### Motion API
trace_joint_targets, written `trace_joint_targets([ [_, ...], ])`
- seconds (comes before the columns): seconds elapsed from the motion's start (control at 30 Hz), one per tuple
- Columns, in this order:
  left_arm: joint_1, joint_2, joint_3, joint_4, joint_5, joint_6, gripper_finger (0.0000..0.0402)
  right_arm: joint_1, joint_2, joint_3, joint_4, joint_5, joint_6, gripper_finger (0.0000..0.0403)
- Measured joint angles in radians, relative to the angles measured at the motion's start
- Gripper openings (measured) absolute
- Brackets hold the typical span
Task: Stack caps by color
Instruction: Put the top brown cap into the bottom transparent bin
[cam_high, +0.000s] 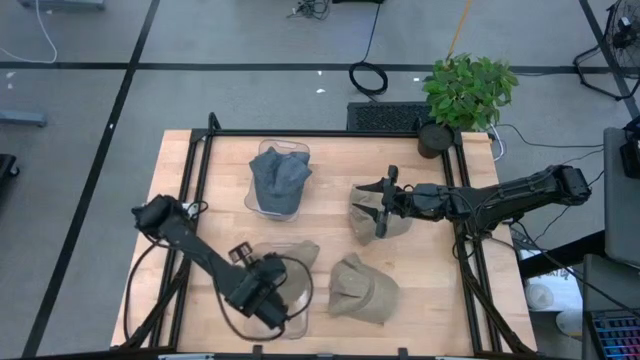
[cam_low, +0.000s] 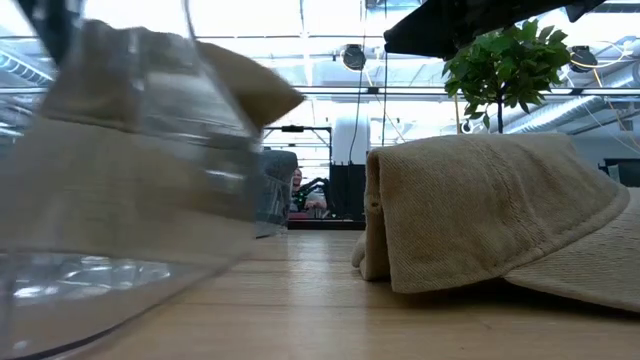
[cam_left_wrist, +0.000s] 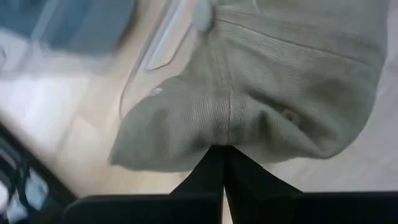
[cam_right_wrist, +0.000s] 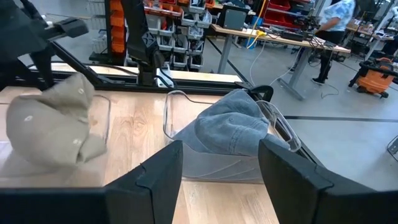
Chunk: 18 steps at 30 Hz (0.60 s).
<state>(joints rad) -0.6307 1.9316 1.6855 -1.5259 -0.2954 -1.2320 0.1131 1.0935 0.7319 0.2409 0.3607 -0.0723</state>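
Note:
A tan cap (cam_left_wrist: 261, 81) lies partly in a clear bin (cam_high: 300, 300) at the near left, with my left gripper (cam_left_wrist: 222, 155) shut on its edge, pointing steeply down. Blue-grey caps (cam_high: 279, 178) are heaped in a second clear bin (cam_right_wrist: 273, 127) at the far middle. Another tan cap (cam_high: 365, 290) rests on the table near the front. A third tan cap (cam_high: 372, 222) lies mid-right, and my right gripper (cam_high: 383, 205) hovers open above it, level, with nothing between its fingers (cam_right_wrist: 292, 180). My left gripper pinches the tan cap's lower edge at a sewn seam (cam_left_wrist: 229, 138) between its two shut fingertips. The fingers come from above, slanting down. The crown spreads out beyond the tips, and part of it lies over the bin's rim (cam_left_wrist: 158, 59).
A black frame (cam_high: 320, 133) runs round the wooden table. A potted plant (cam_high: 465, 95) stands at the far right corner. In the low view the near tan cap (cam_low: 490, 210) fills the right and the near bin (cam_low: 120, 230) the left. Bare wood lies between the caps.

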Motion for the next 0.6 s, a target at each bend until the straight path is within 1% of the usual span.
trace_joint_targets([
  [0.07,0.026,0.000,0.000,0.028,-0.025,0.062,0.0007,0.000,0.000,0.000,-0.001,0.000,0.000,0.0196],
  [0.2,0.065,0.000,0.000,0.110,-0.025,0.170,0.0021,0.000,0.000,0.000,-0.012,0.000,0.000,0.0196],
  [0.3,0.080,0.000,0.000,0.163,0.001,0.208,0.0016,0.000,0.000,-0.007,-0.009,0.000,0.001,0.0196],
  [0.4,0.093,0.003,-0.002,0.201,0.013,0.211,0.0004,0.000,0.000,-0.013,-0.011,0.000,0.001,0.0196],
  [0.47,0.098,0.006,-0.026,0.234,0.014,0.221,0.0007,0.000,0.000,-0.013,-0.009,0.000,0.001,0.0196],
  [0.53,0.105,0.007,-0.077,0.304,0.031,0.233,0.0012,0.000,0.000,-0.013,-0.008,0.000,0.001,0.0196],
  [0.6,0.116,0.006,-0.152,0.409,0.081,0.248,0.0014,0.000,0.000,-0.013,-0.007,0.000,0.001,0.0196],
])
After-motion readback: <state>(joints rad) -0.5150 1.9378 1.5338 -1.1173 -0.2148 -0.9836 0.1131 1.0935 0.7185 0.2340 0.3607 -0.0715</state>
